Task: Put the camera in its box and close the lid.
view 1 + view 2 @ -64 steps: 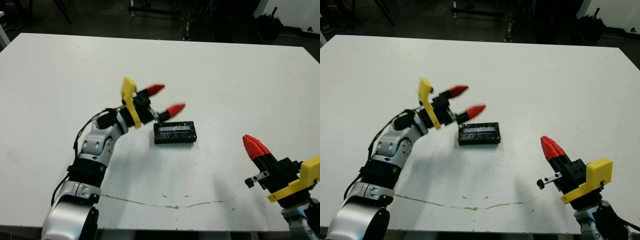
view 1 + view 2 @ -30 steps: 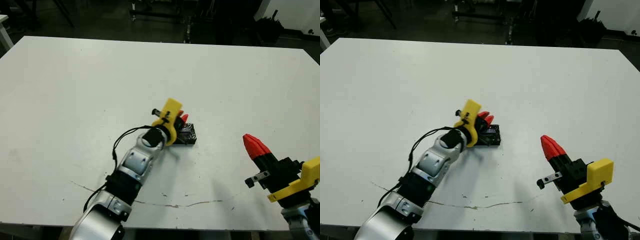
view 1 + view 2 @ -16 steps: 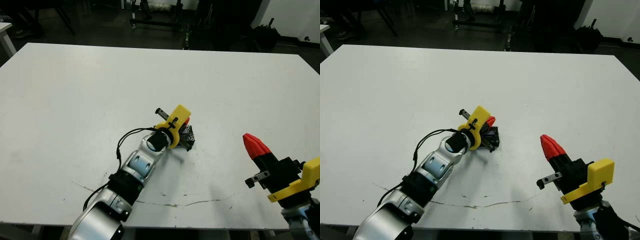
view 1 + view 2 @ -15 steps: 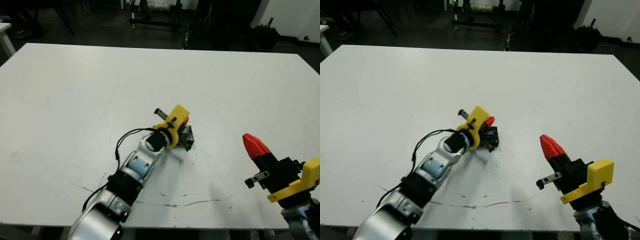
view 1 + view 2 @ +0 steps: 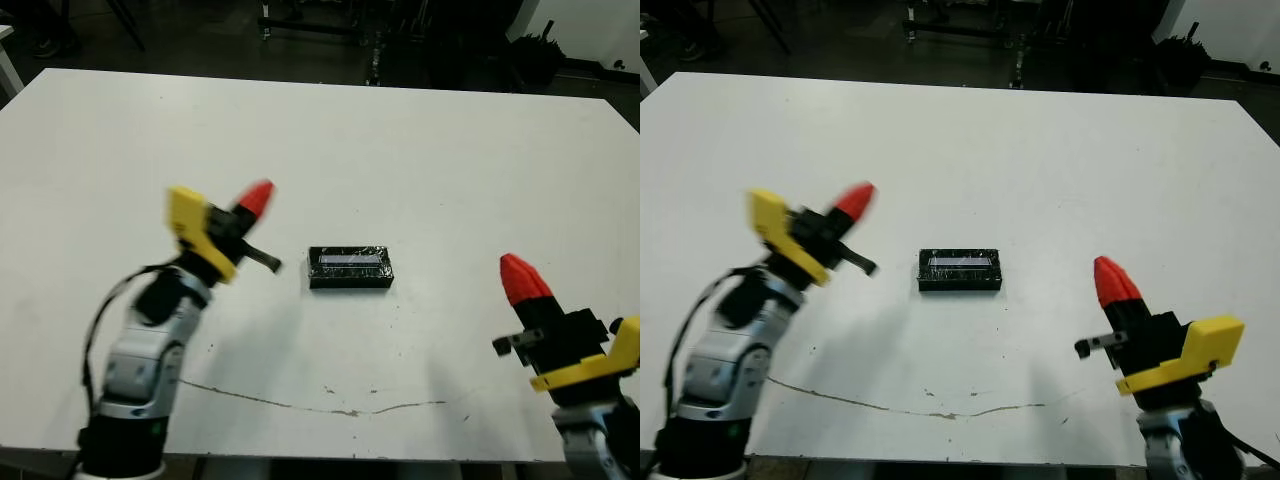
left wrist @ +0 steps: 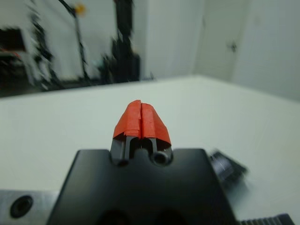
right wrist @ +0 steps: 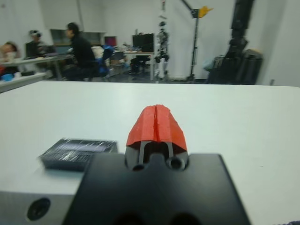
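Note:
The closed box, glossy black with a pale stripe on top, lies at the middle of the white table [image 5: 450, 170]; it also shows in the right wrist view [image 7: 77, 152]. The camera is hidden from every view. My left gripper [image 5: 257, 197] hangs above the table well to the left of the box, shut and holding nothing; its own wrist view shows the red tips [image 6: 141, 119] pressed together. My right gripper [image 5: 522, 278] is shut and empty near the front right, clear of the box.
A thin dark crack line [image 5: 330, 400] runs across the table near its front edge. People [image 7: 79, 51] sit at desks beyond the table in the right wrist view. Dark stands [image 5: 370, 40] rise behind the far edge.
My left gripper has pulled back from the lid, which it was touching, to the left and upward. The lid, tipped half a second ago, now lies flat. The right arm has barely moved.

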Motion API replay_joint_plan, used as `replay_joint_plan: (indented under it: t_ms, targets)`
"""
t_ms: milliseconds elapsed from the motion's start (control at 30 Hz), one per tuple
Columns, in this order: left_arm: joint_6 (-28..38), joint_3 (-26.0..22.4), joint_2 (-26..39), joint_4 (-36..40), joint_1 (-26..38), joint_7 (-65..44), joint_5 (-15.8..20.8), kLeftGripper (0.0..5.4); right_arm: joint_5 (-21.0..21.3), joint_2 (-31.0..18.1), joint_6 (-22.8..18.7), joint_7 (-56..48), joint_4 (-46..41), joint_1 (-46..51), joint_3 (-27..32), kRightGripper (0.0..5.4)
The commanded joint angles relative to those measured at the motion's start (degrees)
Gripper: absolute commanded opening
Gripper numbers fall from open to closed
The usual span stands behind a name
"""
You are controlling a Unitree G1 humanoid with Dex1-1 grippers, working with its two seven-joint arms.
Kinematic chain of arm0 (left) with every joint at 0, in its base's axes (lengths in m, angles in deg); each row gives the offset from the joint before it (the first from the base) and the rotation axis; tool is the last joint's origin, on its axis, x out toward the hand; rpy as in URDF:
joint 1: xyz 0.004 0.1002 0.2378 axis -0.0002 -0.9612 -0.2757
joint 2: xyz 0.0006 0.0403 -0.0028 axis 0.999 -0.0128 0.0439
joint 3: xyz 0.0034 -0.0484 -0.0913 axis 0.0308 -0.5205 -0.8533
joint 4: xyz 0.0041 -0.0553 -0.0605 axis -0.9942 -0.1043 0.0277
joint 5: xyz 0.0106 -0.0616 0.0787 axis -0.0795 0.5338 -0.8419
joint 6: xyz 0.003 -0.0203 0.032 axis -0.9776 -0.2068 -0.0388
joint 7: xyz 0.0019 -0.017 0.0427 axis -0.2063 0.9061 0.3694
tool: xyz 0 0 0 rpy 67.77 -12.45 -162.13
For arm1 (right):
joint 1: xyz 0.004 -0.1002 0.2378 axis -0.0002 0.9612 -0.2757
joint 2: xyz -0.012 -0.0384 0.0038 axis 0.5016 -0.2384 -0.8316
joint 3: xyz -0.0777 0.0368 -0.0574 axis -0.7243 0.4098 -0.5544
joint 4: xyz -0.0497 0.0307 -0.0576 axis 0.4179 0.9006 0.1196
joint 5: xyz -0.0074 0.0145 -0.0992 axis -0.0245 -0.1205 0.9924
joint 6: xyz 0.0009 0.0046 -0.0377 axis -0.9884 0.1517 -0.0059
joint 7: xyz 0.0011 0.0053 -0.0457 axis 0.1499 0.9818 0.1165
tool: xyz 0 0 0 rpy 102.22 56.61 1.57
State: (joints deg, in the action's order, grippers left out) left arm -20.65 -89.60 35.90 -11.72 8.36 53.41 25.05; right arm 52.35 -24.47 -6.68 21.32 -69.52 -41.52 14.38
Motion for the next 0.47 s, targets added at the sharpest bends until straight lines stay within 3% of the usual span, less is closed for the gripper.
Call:
replay_joint_plan:
  t_ms: [33,267,467]
  targets:
    - [2.8,-2.8,1.3,0.9,-2.6,2.2,-0.3,0.03,4.2,1.3,-1.2,4.3,0.9,-2.2,-0.9,0.00]
    - [11.6,-2.6,-1.4,-0.5,-11.3,6.6,-4.4,0.03,12.6,2.8,2.0,8.5,3.4,-4.9,-3.2,0.00]
    - [13.9,0.9,-5.6,-0.9,-17.3,9.9,-5.5,0.03,14.4,4.7,4.2,9.2,5.0,-5.0,-4.3,0.00]
